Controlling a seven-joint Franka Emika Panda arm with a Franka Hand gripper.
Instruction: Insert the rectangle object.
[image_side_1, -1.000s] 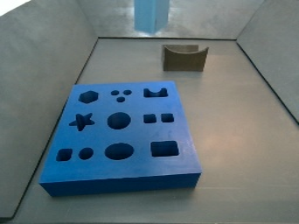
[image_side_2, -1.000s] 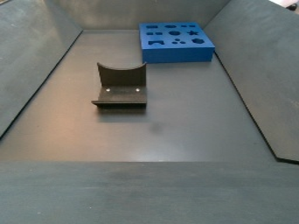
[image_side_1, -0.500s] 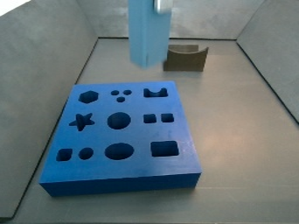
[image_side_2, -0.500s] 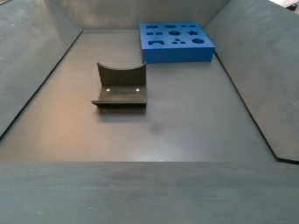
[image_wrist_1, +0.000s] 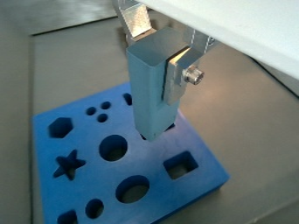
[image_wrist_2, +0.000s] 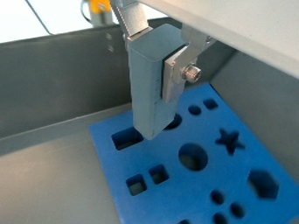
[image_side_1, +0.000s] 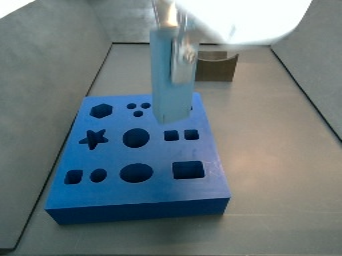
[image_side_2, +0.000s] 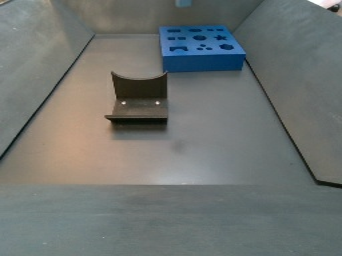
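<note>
My gripper (image_wrist_1: 156, 50) is shut on the rectangle object (image_wrist_1: 153, 96), a slim light-blue bar held upright; it also shows in a wrist view (image_wrist_2: 153, 87) with the gripper (image_wrist_2: 152, 52). In a side view the bar (image_side_1: 171, 75) hangs over the dark-blue board (image_side_1: 114, 165), its lower end above the board's middle holes. The board has star, hexagon, round and square holes in both wrist views (image_wrist_1: 187, 188) (image_wrist_2: 251, 157). In a side view the board (image_side_2: 201, 47) lies at the far end, and only the bar's lower tip shows there, at the top edge.
An olive-brown notched block (image_side_2: 138, 98) stands mid-floor in a side view and behind the board in a side view (image_side_1: 218, 65). Grey walls enclose the floor on all sides.
The bar has come down from the top of the side view and forward over the board. The arm now shows as a white blur above it.
</note>
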